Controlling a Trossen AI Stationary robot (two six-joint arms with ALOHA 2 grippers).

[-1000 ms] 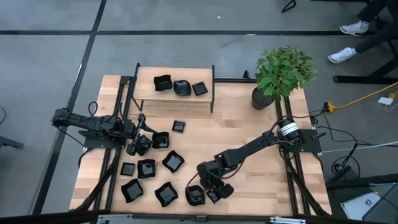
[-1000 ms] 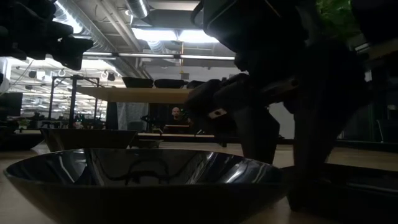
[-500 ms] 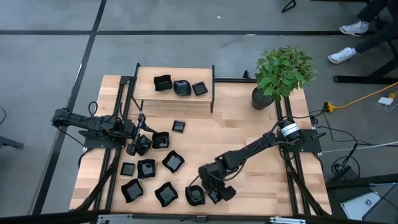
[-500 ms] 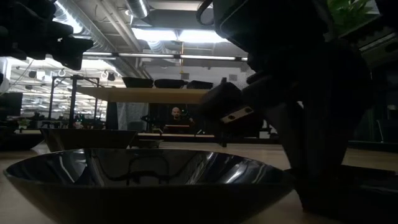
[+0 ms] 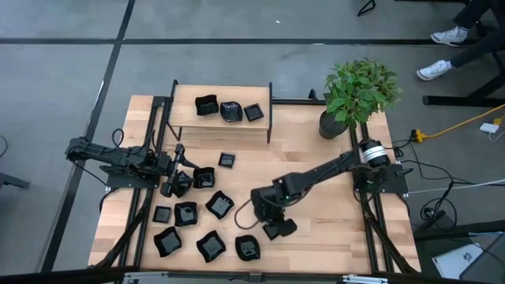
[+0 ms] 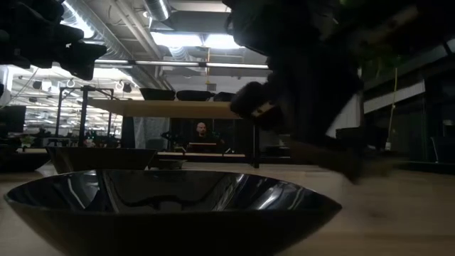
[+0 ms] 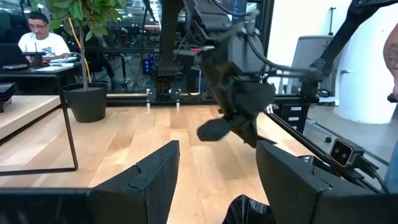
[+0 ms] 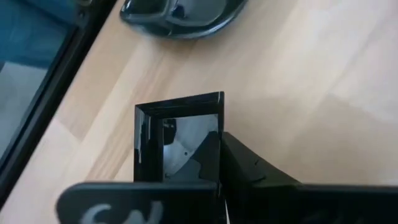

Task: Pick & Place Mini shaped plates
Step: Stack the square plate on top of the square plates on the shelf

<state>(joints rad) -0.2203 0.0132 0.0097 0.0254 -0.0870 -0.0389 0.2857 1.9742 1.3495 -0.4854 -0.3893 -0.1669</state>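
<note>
Right gripper clamps a square plate between its fingers.

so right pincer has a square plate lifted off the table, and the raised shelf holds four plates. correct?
Not quite: the raised shelf holds three plates, not four, as the high view shows. The rest stands: the right pincer is shut on a square plate, lifted off the table.
</note>
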